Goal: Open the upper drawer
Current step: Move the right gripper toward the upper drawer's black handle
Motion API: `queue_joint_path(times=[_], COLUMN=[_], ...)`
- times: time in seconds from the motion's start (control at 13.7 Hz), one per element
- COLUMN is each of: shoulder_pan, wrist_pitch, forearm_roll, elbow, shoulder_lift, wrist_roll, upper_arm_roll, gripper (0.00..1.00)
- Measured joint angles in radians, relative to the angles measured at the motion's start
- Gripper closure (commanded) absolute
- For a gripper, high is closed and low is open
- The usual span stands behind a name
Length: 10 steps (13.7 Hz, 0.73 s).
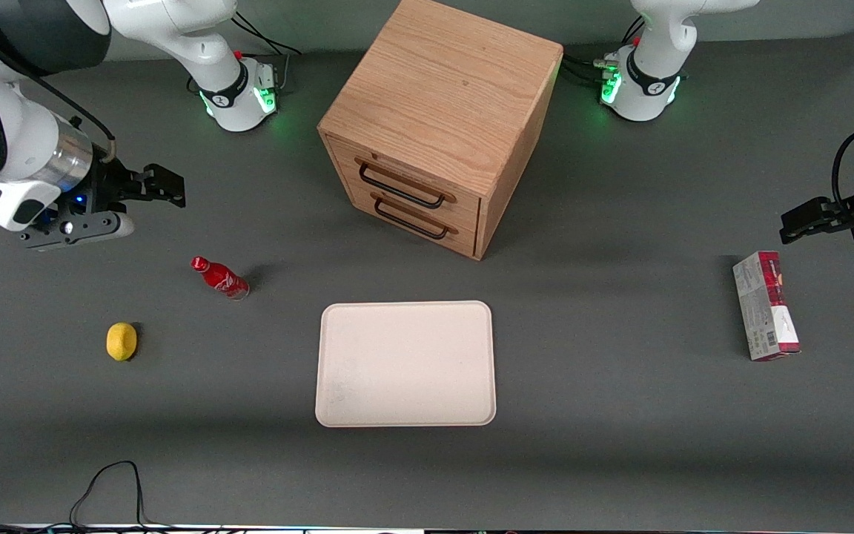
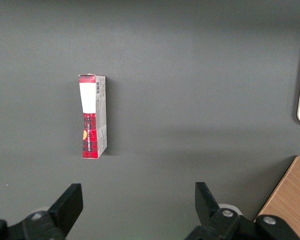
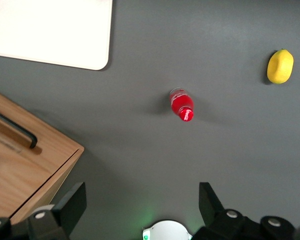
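The oak cabinet (image 1: 442,89) stands in the middle of the table, farther from the front camera than the tray. Its upper drawer (image 1: 406,172) is pushed in flush, with its thin black bar handle (image 1: 401,187) across the front. The lower drawer (image 1: 418,216) below it is also shut. My gripper (image 1: 149,204) hangs open and empty above the table, well off toward the working arm's end and apart from the cabinet. The right wrist view shows the gripper (image 3: 140,200) open over bare table, with a cabinet corner (image 3: 35,165) and one black handle (image 3: 15,131) beside it.
A red bottle (image 1: 219,276) stands and a yellow lemon (image 1: 121,341) lies nearer the front camera than my gripper. A cream tray (image 1: 406,363) lies in front of the cabinet. A red and grey carton (image 1: 765,305) lies toward the parked arm's end.
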Motion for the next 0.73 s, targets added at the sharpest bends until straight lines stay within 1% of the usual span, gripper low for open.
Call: queue_joint_path(times=[0.22,0.51,0.58,0.73], shoulder_pan=[0.044,0.203,0.231,0.255], wrist_pitch=[-0.036,-0.025,-0.017,-0.003], forearm_roll=[0.010,0.007,0.007,0.007], elbow=[0.020,0.024,0.025,0.026], shoulder_lift=[0.009,0.065,0.077,0.095], wrist_roll=[0.000,0.001,0.001,0.001], upper_arm_roll=[0.003,0.007,0.007,0.008], gripper=[0.00,0.00,0.00,0.00])
